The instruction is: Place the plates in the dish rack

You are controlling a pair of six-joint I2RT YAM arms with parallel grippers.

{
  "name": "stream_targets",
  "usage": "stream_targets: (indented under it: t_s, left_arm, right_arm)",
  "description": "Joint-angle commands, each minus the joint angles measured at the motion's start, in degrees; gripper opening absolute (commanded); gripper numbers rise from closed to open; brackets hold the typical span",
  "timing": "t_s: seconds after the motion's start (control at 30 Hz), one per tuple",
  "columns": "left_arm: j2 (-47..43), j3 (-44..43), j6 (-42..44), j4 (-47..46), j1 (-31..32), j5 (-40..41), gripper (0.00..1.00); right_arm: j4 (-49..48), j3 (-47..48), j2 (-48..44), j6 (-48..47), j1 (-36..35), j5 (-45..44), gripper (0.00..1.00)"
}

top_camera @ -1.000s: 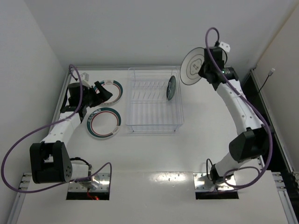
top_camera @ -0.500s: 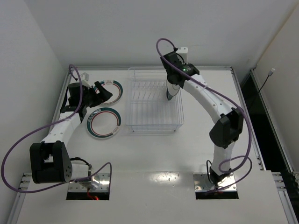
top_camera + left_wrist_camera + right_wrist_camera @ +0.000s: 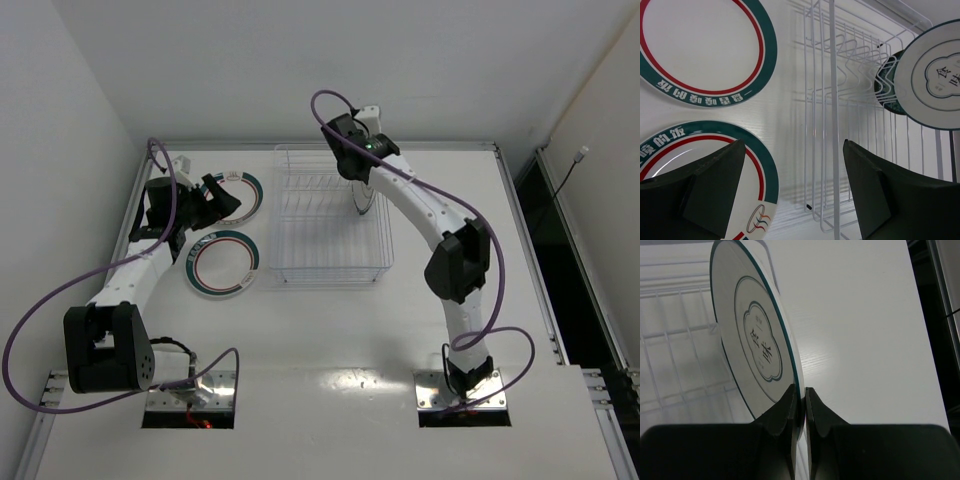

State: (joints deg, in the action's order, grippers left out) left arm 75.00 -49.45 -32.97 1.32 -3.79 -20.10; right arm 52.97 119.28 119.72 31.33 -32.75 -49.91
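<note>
Right arm (image 3: 440, 215) holds the pale grey plate (image 3: 755, 340) on edge over the dish rack (image 3: 300, 230); left arm (image 3: 140, 270) hangs above two ringed plates.

The right arm arcs up from its base with the elbow raised, its wrist turned down over the rack's far right part. The right jaws are clenched on the grey plate's rim. The plate stands upright just beside the dark teal plate (image 3: 883, 87), which is slotted in the rack; I cannot tell whether it touches the wires. The left arm stretches along the left side of the worktop (image 3: 320, 330). The left jaws are spread wide and grasp nothing, above the far white plate (image 3: 700, 45) and the near white plate (image 3: 700, 150), which lie flat left of the rack.
</note>
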Motion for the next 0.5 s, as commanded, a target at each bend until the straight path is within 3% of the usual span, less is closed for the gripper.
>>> stream_targets:
  t_s: [0.0,0.2,0.47]
  left_arm:
    - [0.0,-2.2,1.0,-0.3,0.0,0.2,0.77]
    - [0.0,-2.2,1.0,-0.3,0.0,0.2,0.77]
    - [0.0,-2.2,1.0,0.3,0.0,2.2,0.77]
  right_arm:
    - [0.8,3.7,1.1,1.3,-1.0,-0.9,0.03]
    - [-0.5,2.1,1.7,2.3,-0.5,4.4,0.04]
    - [-3.3,-0.8,1.2,2.3,0.1,10.7,0.14]
